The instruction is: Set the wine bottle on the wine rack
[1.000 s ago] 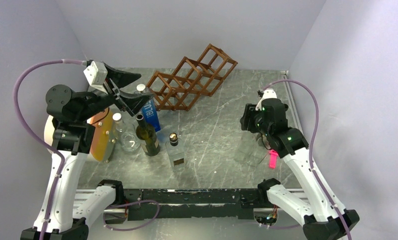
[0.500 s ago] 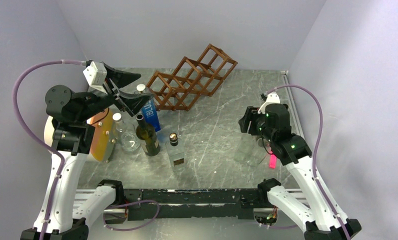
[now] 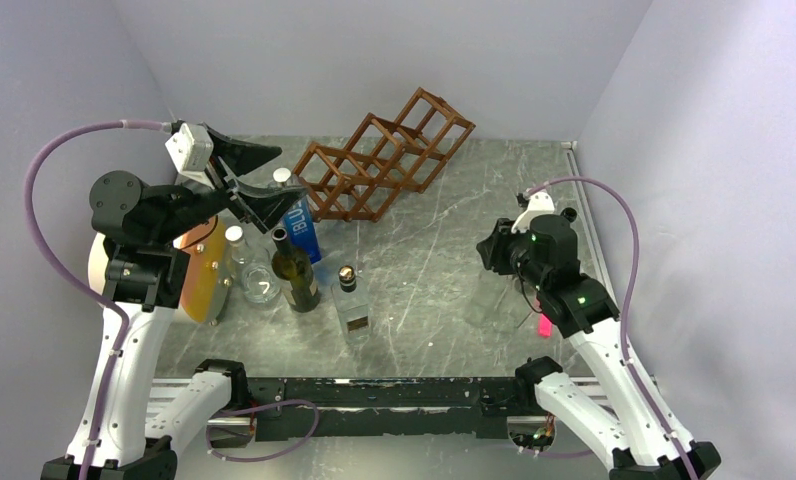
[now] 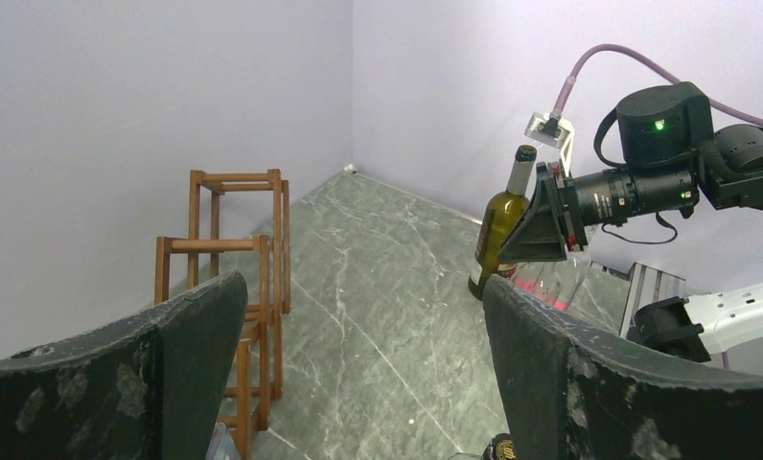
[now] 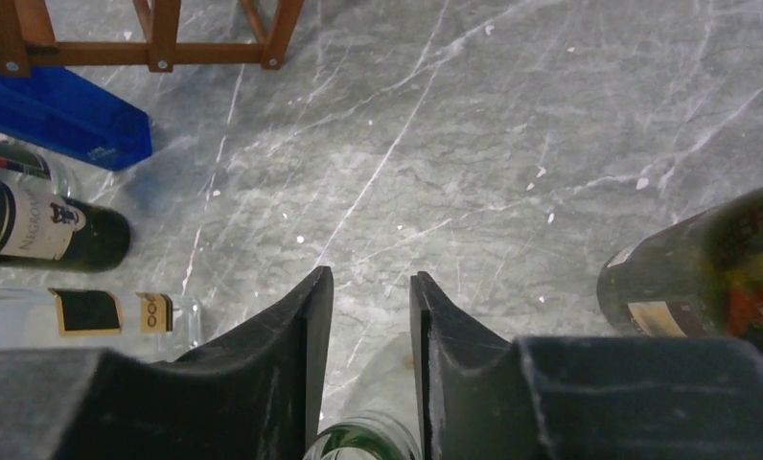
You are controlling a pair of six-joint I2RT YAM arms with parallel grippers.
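My right gripper (image 5: 368,278) is almost closed, with the neck of a clear glass bottle between the fingers. The wine bottle (image 5: 708,268) stands upright just outside one finger, well apart from the rack (image 4: 213,244). My left gripper (image 4: 363,287) hangs wide open.

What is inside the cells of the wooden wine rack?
Nothing: the visible cells of the wine rack are empty, with only table and wall showing through. The blue bottle in front hides a small part of its near-left corner.
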